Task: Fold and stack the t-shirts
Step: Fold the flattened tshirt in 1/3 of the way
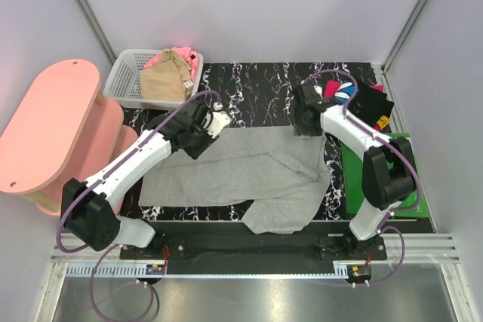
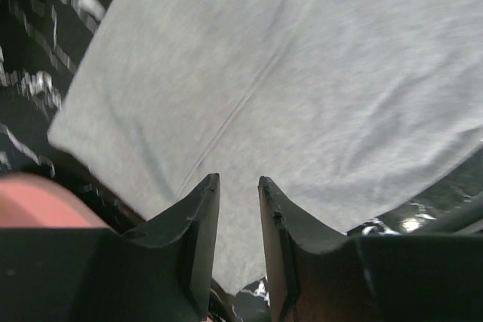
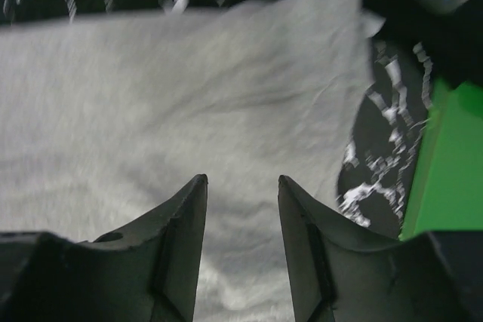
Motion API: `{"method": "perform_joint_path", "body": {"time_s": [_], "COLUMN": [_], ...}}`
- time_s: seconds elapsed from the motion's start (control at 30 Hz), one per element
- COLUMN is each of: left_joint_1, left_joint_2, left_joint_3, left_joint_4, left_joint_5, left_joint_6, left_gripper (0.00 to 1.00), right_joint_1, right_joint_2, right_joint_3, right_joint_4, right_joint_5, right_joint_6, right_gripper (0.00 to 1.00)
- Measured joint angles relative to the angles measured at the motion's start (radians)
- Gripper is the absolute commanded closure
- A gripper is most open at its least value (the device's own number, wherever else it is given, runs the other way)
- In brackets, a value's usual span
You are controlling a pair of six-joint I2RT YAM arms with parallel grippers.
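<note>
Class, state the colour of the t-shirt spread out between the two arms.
The t-shirt is light grey; top external view.

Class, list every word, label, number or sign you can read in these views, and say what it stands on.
No text can be read in any view.
Black t-shirt: its pink, blue and white print is too small to read.
Tan t-shirt in the basket: a small dark mark, too small to read.
</note>
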Motion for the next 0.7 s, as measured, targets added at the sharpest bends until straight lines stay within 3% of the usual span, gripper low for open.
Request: {"method": "perform_joint_path", "body": {"time_s": [0.1, 0.4, 0.7], "left_joint_1": [-0.102, -0.360, -0.430], "left_joint_2": [0.006, 0.196, 0.428], "left_joint_3": [0.054, 0.214, 0.335], "left_joint_4": [0.000, 0.089, 0.129], "left_joint_5": [0.000, -0.069, -0.091], "left_joint_6": [-0.003, 0.002, 0.018], "left_gripper": [0.69, 0.70, 0.70], "right_joint_1": [-0.097, -0.170, -0.243], "right_joint_2": [0.078, 0.290, 0.372], "right_joint_3": [0.094, 0.195, 0.238], "right_joint_4": [0.014, 0.044, 0.044], "right_joint_5": [-0.041, -0.207, -0.274], "right_joint_6": [0.003, 0.031, 0.056], "right_gripper": [0.53, 0.72, 0.79]}}
